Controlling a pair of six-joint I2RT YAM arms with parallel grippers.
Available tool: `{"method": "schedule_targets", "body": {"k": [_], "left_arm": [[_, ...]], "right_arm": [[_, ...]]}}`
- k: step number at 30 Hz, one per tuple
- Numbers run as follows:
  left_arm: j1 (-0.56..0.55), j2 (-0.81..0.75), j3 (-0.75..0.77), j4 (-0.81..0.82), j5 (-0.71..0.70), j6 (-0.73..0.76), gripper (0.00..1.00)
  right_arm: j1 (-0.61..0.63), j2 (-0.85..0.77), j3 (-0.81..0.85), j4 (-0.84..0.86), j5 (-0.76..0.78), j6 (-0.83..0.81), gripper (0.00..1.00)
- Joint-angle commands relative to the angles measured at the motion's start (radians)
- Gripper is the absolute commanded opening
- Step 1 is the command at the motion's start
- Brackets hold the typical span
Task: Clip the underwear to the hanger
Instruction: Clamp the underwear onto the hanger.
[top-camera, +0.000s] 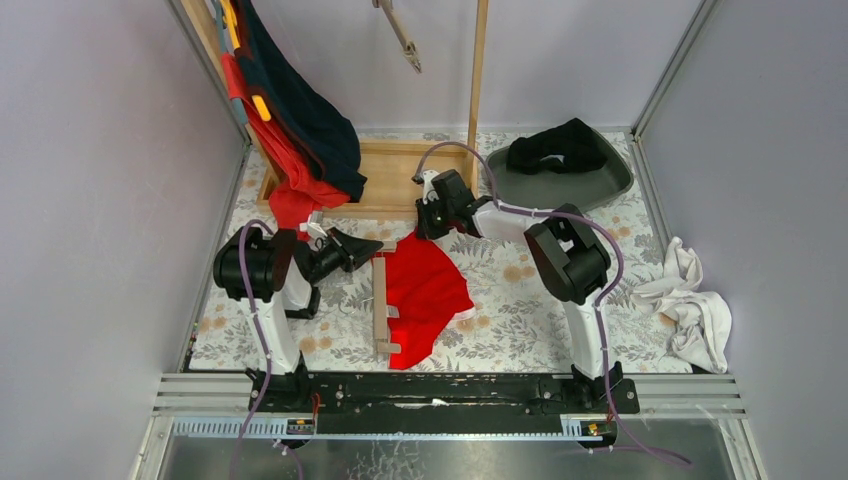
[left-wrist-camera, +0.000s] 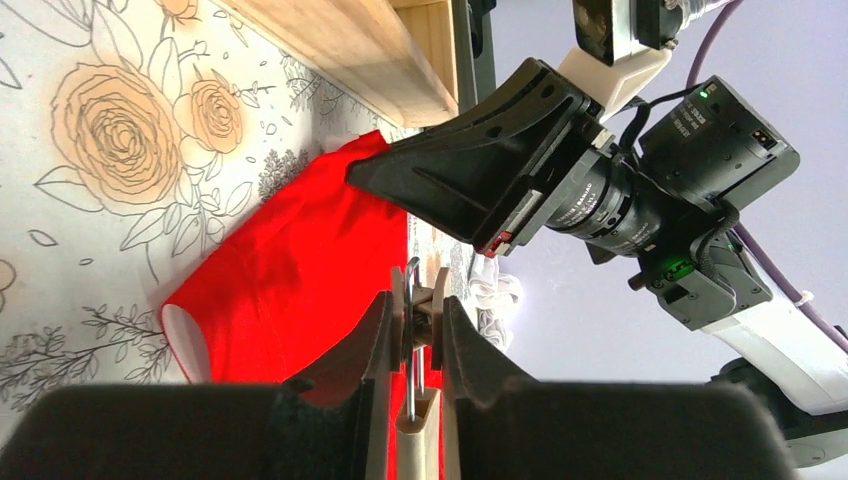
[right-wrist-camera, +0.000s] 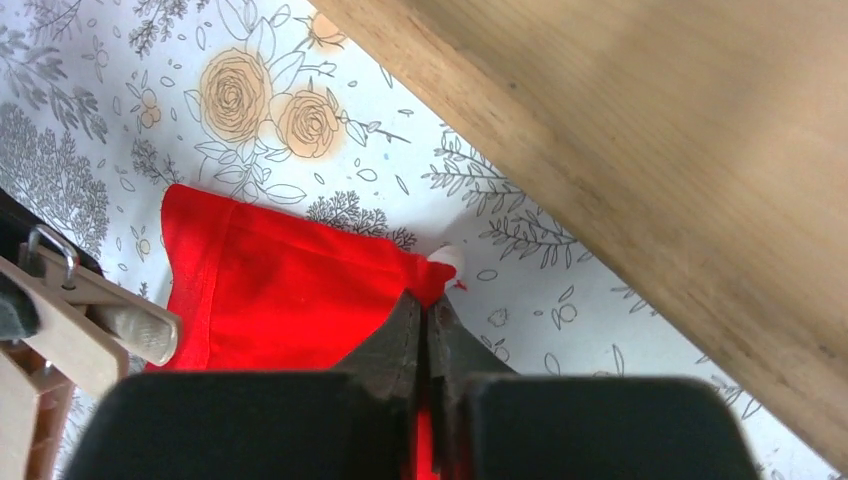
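Nearest my left wrist camera, my left pincer (left-wrist-camera: 415, 300) is pressed together on the hanger (left-wrist-camera: 418, 425). Both fingers (left-wrist-camera: 378, 335) bear on the wooden clip, with its wire loop standing between them. From the top camera, the hanger's wooden bar is held up off the surface (top-camera: 520, 300), running from front to back just ahead of my left arm.

Item under task: the red underwear (top-camera: 425, 290) lies spread on the floral surface between my two arms. It rests against the right side of the hanger bar. Its far corner, with a white trim, points toward the wooden stand base (top-camera: 385, 175).

My right pincer (right-wrist-camera: 428, 300) is closed down on that far corner. The tips meet with almost no gap, and red cloth shows between the fingers lower down. I record this as pinching the underwear at its edge. The hanger's clip appears at the left edge of the right wrist view, apart from the pinched corner.

Other items noted:
- A navy garment (top-camera: 310, 120) and a red garment (top-camera: 290, 175) hang on the stand at back left.
- A grey tray (top-camera: 610, 185) sits at back right, holding a black garment (top-camera: 555, 148).
- A white cloth (top-camera: 695, 305) lies crumpled at the right edge, well apart from the work.
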Motion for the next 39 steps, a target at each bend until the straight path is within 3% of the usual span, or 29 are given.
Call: {"method": "schedule_targets", "body": {"k": [1, 8, 19, 20, 24, 25, 34, 39], "left_arm": [[0.01, 0.027, 0.017, 0.072, 0.021, 0.008, 0.0], [-0.002, 0.038, 0.053, 0.07, 0.019, 0.007, 0.0], [-0.155, 0.119, 0.185, 0.071, 0.052, -0.014, 0.0], [-0.164, 0.13, 0.195, 0.071, 0.058, -0.016, 0.0], [-0.181, 0.158, 0.217, 0.072, 0.089, -0.022, 0.0], [-0.181, 0.161, 0.218, 0.072, 0.097, -0.022, 0.0], [-0.18, 0.17, 0.228, 0.065, 0.111, -0.034, 0.0], [-0.181, 0.172, 0.226, 0.064, 0.099, -0.042, 0.0]], "right_arm": [[0.012, -0.045, -0.033, 0.027, 0.067, 0.011, 0.0], [0.004, -0.202, -0.225, 0.052, 0.247, 0.076, 0.0], [-0.078, -0.478, -0.529, 0.074, 0.427, 0.137, 0.0], [-0.086, -0.499, -0.535, 0.072, 0.428, 0.133, 0.03], [-0.088, -0.555, -0.554, 0.121, 0.392, 0.086, 0.54], [-0.088, -0.568, -0.561, 0.15, 0.376, 0.071, 0.6], [-0.068, -0.463, -0.444, 0.162, 0.123, -0.053, 0.65], [-0.012, -0.356, -0.415, 0.218, 0.1, -0.097, 0.64]]}}
